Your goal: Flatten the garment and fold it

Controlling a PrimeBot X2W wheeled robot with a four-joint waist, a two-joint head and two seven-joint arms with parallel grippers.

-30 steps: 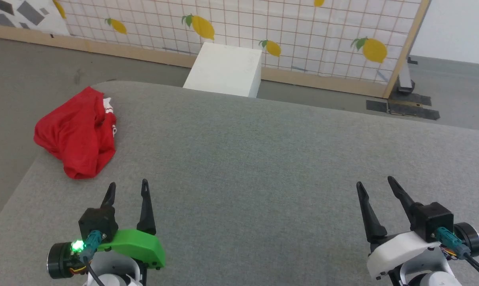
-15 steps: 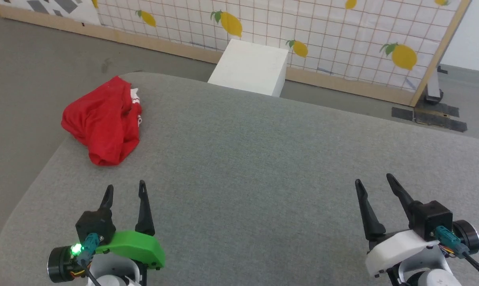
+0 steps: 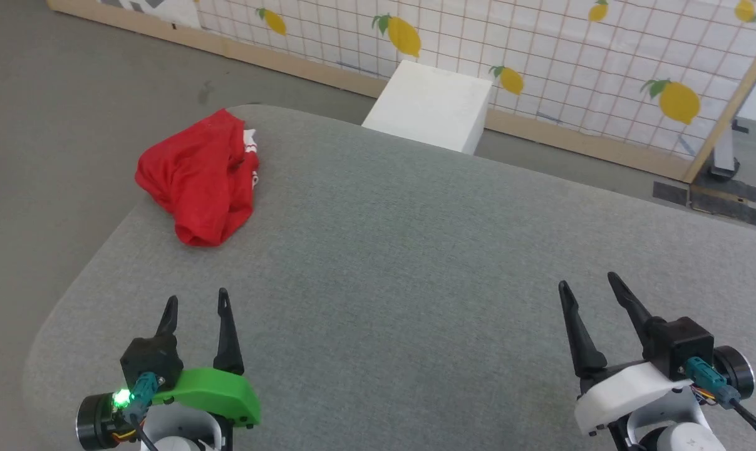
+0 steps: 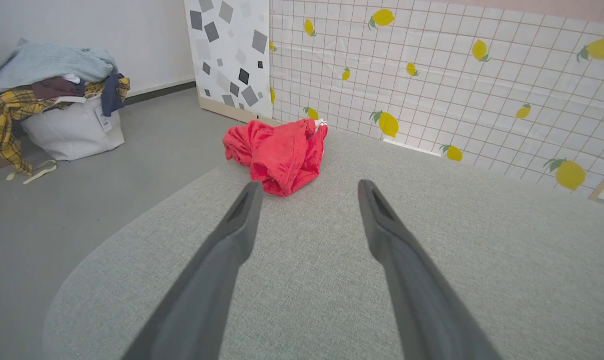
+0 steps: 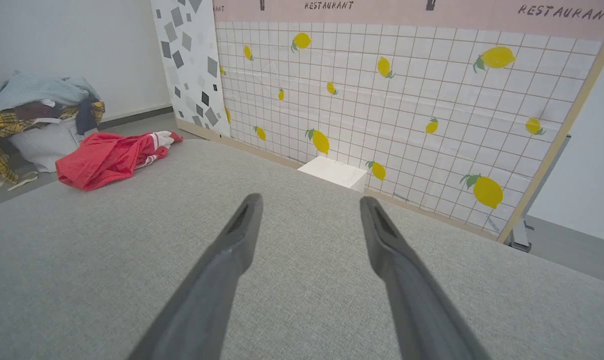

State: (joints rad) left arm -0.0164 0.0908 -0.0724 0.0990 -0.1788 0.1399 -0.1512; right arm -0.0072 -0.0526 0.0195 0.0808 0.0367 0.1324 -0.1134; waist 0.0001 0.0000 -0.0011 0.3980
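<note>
The garment [image 3: 199, 178] lies crumpled in a red heap with a bit of white and striped trim showing, at the far left corner of the grey table [image 3: 415, 263]. The left wrist view has the garment [image 4: 279, 155] just beyond my fingertips, and the right wrist view has the garment [image 5: 109, 157] far off to the left. My left gripper [image 3: 196, 302] stands open near the front left, well short of the heap, with nothing between its fingers. At the front right my right gripper [image 3: 587, 285] is open and empty too.
A white box [image 3: 431, 103] stands on the floor behind the table, before a lemon-patterned tiled screen [image 3: 540, 56]. A white bag piled with clothes [image 4: 56, 110] sits on the floor to the left. The table's rounded left edge [image 3: 71, 294] is close to the left gripper.
The head camera has swung left, so the whole picture shifted right and the garment sits nearer the middle. Both grippers stay open and have moved left with the camera.
</note>
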